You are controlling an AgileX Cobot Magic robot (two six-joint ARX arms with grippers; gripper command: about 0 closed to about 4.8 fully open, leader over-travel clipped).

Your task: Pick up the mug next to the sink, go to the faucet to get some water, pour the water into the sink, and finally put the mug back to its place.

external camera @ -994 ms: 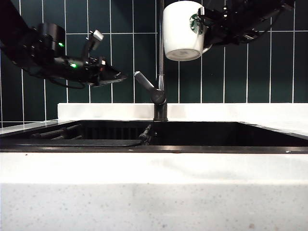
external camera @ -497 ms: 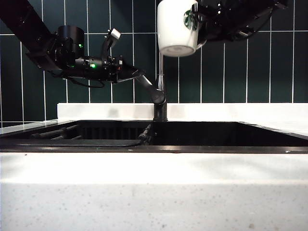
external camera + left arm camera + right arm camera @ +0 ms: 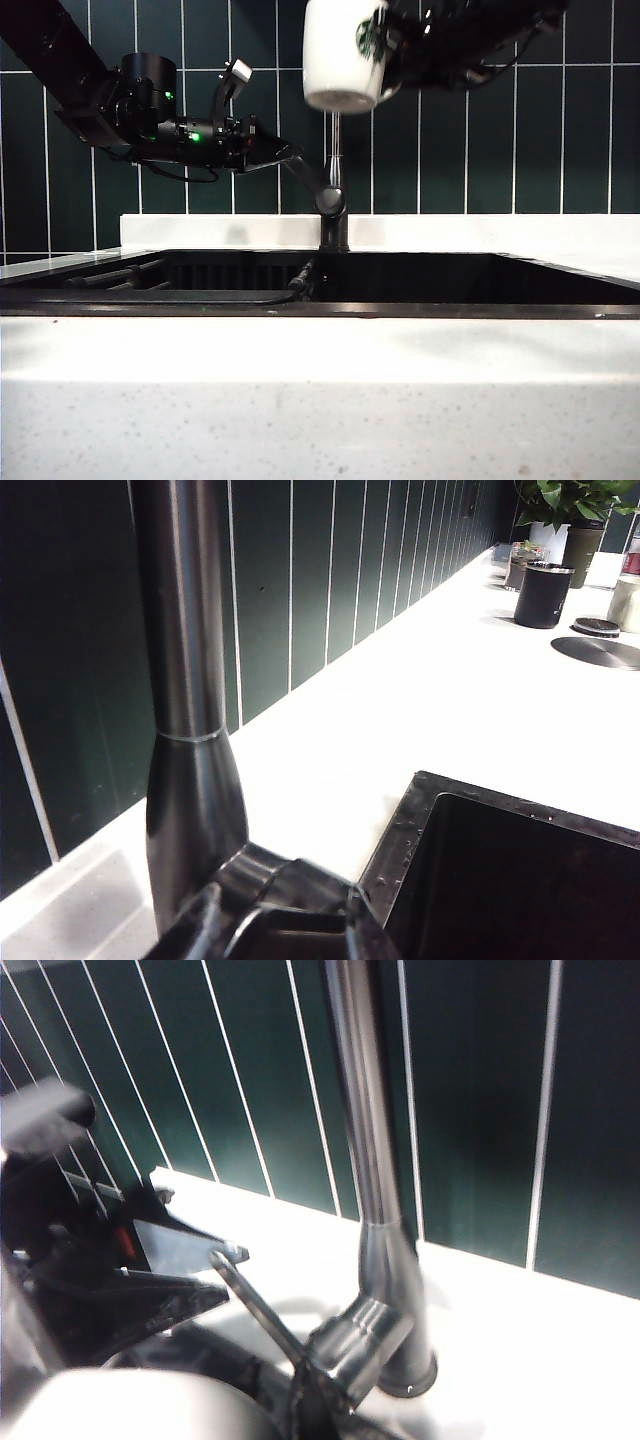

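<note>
A: Where is the mug (image 3: 345,55) kept, and why so high?

B: It is held upright at the top of the exterior view by the right gripper (image 3: 392,45), whose jaws are pinched on the handle side. It is carried above the sink (image 3: 420,280), in front of the upper pipe of the faucet (image 3: 336,170); presumably it is being brought under the spout, which is cut off by the frame.

A: And the left gripper (image 3: 285,153)?

B: It is partly open and placed right at the tip of the lever handle (image 3: 305,178), apparently so that the water can be turned on. Actual contact cannot be confirmed.

A: What room is left?

B: Little is left around the pipe: the tiled wall (image 3: 500,140) stands close behind, and the left gripper is crowded just below the mug. Open space is offered only over the basin and toward the white counter (image 3: 480,232).
</note>
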